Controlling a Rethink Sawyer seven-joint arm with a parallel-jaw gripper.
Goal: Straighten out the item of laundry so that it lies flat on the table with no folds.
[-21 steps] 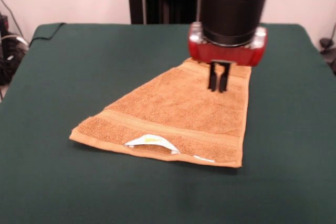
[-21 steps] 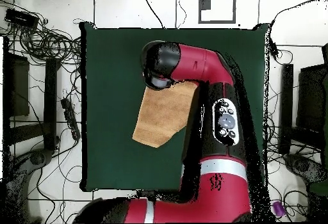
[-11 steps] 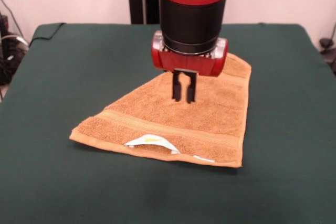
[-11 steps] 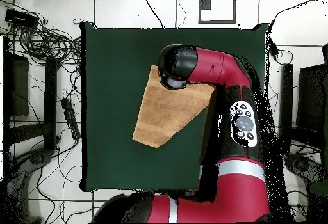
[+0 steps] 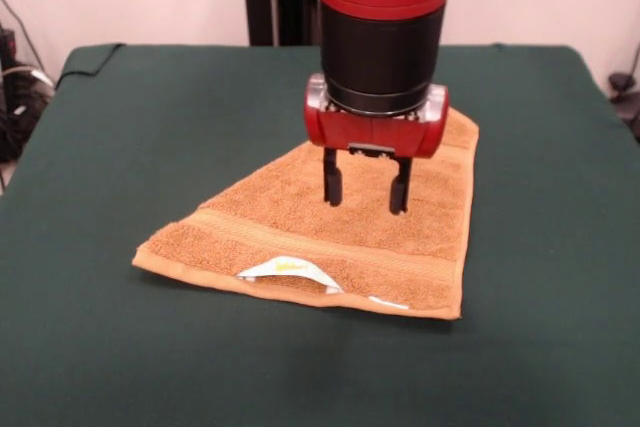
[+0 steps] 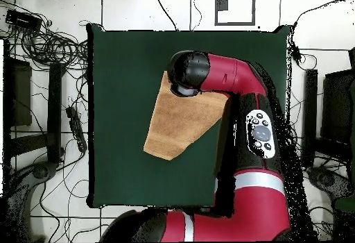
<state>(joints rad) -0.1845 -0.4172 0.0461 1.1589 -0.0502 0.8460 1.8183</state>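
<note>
Orange-tan towel [image 5: 340, 222] is spread, partly folded, on green counter [image 5: 120, 147] | white label [image 5: 285, 269] is seen at its front hem | gripper [image 5: 365, 192] is poised above towel, jaws parted, nothing held.

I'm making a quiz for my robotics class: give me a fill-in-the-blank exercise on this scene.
1. The towel lies on a dark ____ table.
2. The gripper has its fingers ____, above the towel.
3. A ____ label shows at the towel's near edge in the front view.
4. The towel's outline is not square, so part of it is ____.

Missing words: green; open; white; folded
</note>
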